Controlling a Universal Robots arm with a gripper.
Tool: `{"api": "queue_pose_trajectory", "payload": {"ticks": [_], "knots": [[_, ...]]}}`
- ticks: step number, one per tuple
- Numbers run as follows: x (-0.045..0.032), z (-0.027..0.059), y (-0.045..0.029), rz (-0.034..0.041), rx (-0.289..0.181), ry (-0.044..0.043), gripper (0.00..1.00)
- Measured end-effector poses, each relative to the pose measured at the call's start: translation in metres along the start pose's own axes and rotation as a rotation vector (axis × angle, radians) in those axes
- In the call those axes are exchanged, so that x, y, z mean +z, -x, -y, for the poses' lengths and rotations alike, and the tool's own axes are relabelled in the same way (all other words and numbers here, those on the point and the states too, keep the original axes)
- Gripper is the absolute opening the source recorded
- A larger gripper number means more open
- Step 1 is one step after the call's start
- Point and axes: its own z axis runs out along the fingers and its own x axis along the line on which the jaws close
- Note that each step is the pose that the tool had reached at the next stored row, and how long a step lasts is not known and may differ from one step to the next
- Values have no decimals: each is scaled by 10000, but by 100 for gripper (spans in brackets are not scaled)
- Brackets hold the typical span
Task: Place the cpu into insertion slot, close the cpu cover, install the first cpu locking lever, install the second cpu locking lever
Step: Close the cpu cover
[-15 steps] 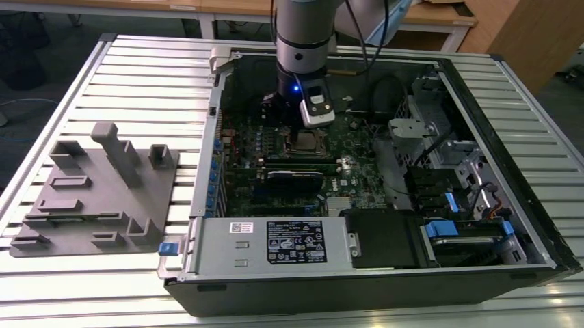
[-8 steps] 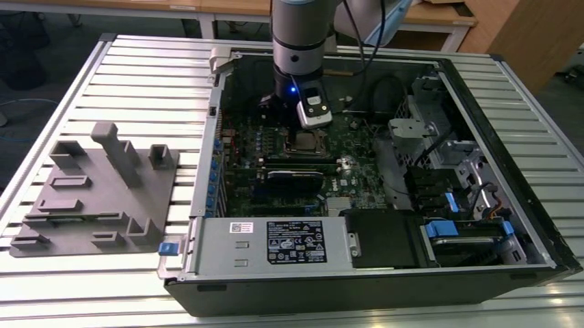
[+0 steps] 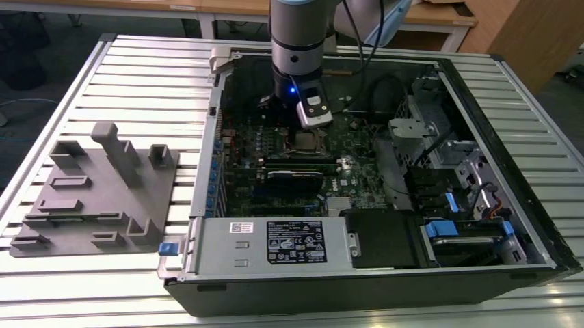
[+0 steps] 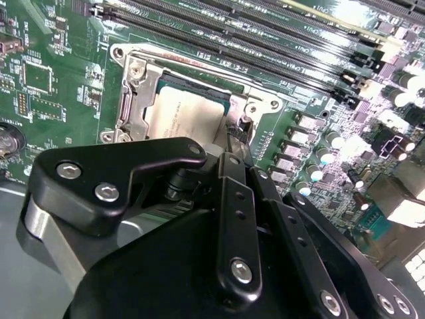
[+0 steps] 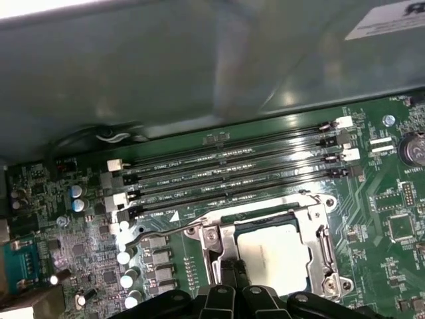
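The cpu [image 4: 182, 109] [image 5: 272, 252] lies flat in the insertion slot [image 3: 306, 141], its pale metallic top showing through the cut-out. The silvery cpu cover [image 4: 133, 100] [image 5: 222, 246] is folded down around it. A thin wire locking lever [image 5: 159, 229] [image 4: 199, 66] runs along one side of the socket, its hooked end out over the green board. My gripper [image 4: 232, 141] [image 5: 226, 269] [image 3: 297, 131] reaches down inside the computer case, its black fingers drawn together at the socket's edge beside the cover. What the tips touch is hidden by the linkage.
Long black memory slots [image 5: 232, 173] [image 4: 265, 33] lie beside the socket. The case's metal wall [image 5: 199, 66] stands close behind them. A power supply [image 3: 273, 242] and drive cages [image 3: 456, 178] crowd the case. A grey fixture [image 3: 96, 191] sits at the exterior view's left.
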Motion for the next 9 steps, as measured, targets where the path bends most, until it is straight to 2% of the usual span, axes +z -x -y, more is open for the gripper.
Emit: {"api": "queue_pose_trajectory", "payload": {"ticks": [3,9], "knots": [[1,0,-1,-10,-229,9,11],[1,0,0,-14,-295,13,11]]}}
